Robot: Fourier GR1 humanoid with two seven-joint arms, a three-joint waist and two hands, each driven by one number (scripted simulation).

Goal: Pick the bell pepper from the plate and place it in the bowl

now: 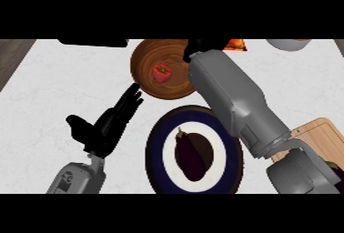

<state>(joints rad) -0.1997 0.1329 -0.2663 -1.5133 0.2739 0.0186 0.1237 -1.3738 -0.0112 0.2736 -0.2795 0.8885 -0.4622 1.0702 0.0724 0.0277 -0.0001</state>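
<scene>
Worktop (pixel 60 91) of pale speckled stone fills your view from above. Near the upper middle of the frame sits a round wooden bowl (pixel 149 68), and the small red bell pepper (pixel 162 73) already lies inside it, near its middle, green stem pointing up the frame. Below the bowl, at lower middle, a dark-rimmed plate (pixel 161 136) with a white centre holds only a dark purple eggplant (pixel 193 154), its long axis running up and down the frame. Your right arm stretches diagonally from the lower right corner up to the bowl's right rim, where the right hand (pixel 194 48) shows as a dark shape at the top edge; you cannot tell how it is set, as the wrist hides most of it. The pepper lies just left of and slightly below that hand, and both hands are about equally near it. Your left hand (pixel 104 125) rests at left of the plate, fingers straight and spread, holding nothing. A wooden cutting board (pixel 319 134) peeks in at right. Judging by this layout, the placement looks done.
</scene>
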